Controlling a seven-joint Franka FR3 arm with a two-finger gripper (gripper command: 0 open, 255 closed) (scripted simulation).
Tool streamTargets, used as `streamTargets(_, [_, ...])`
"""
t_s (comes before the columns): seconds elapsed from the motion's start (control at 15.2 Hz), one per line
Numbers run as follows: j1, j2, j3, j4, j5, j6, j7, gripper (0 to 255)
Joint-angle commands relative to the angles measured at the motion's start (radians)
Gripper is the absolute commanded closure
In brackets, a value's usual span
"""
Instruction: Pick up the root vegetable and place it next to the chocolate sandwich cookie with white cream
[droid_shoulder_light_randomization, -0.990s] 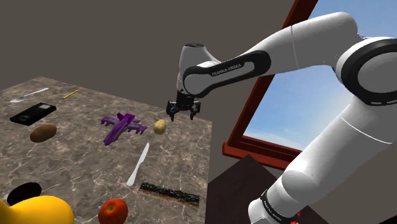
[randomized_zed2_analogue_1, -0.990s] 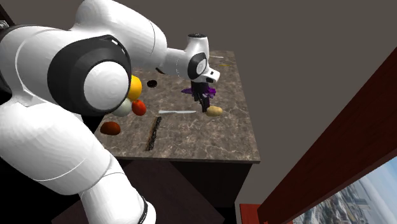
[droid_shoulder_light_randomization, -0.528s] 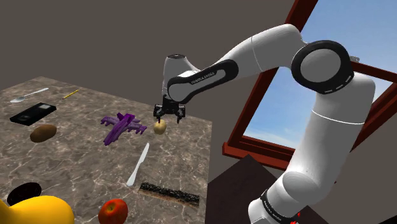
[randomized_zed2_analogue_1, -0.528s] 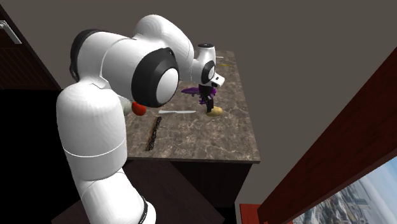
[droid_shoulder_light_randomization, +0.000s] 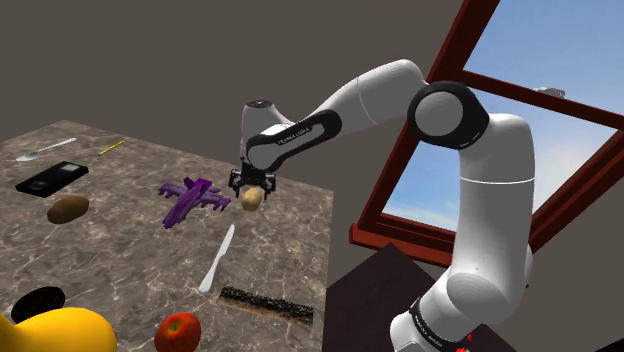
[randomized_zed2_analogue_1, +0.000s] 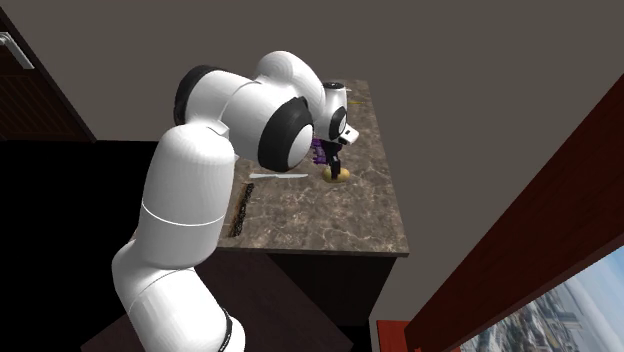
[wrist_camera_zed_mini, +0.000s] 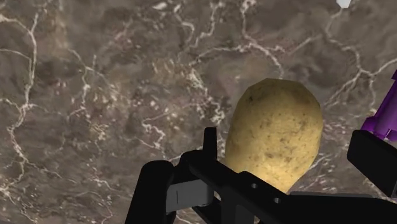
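Note:
A pale yellow potato (droid_shoulder_light_randomization: 251, 198) lies on the marble tabletop (droid_shoulder_light_randomization: 120, 250) near its far edge, beside a purple toy plane (droid_shoulder_light_randomization: 192, 198). My gripper (droid_shoulder_light_randomization: 252, 184) is lowered right over it, open, with a finger on each side. In the wrist view the potato (wrist_camera_zed_mini: 275, 133) sits between the black fingers (wrist_camera_zed_mini: 208, 147) of the gripper (wrist_camera_zed_mini: 289, 145), nearer to one finger and with a gap to the other. From the second exterior view the gripper (randomized_zed2_analogue_1: 335, 164) stands on top of the potato (randomized_zed2_analogue_1: 341, 174). A dark round cookie (droid_shoulder_light_randomization: 38, 299) lies at the near left, partly behind a yellow object (droid_shoulder_light_randomization: 55, 330).
A second, browner potato (droid_shoulder_light_randomization: 68, 208) lies left of the plane. A white knife (droid_shoulder_light_randomization: 217, 258), a dark bar (droid_shoulder_light_randomization: 266, 304), a red apple (droid_shoulder_light_randomization: 178, 331), a black video cassette, a spoon (droid_shoulder_light_randomization: 42, 150) and a yellow pencil (droid_shoulder_light_randomization: 111, 147) are spread over the table. A red-framed window (droid_shoulder_light_randomization: 420, 160) stands beyond the table's edge.
The arm has swung toward the shoulder view's left and lowered. The gripper went from above and right of the pale potato to straddling it, still open.

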Motion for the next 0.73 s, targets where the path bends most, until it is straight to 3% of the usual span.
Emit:
streamTargets(0.0, [0.005,0.023,-0.007,0.002,-0.009,0.021,0.008,0])
streamTargets(0.66, [0.01,0.057,-0.017,0.002,-0.022,0.053,0.016,0])
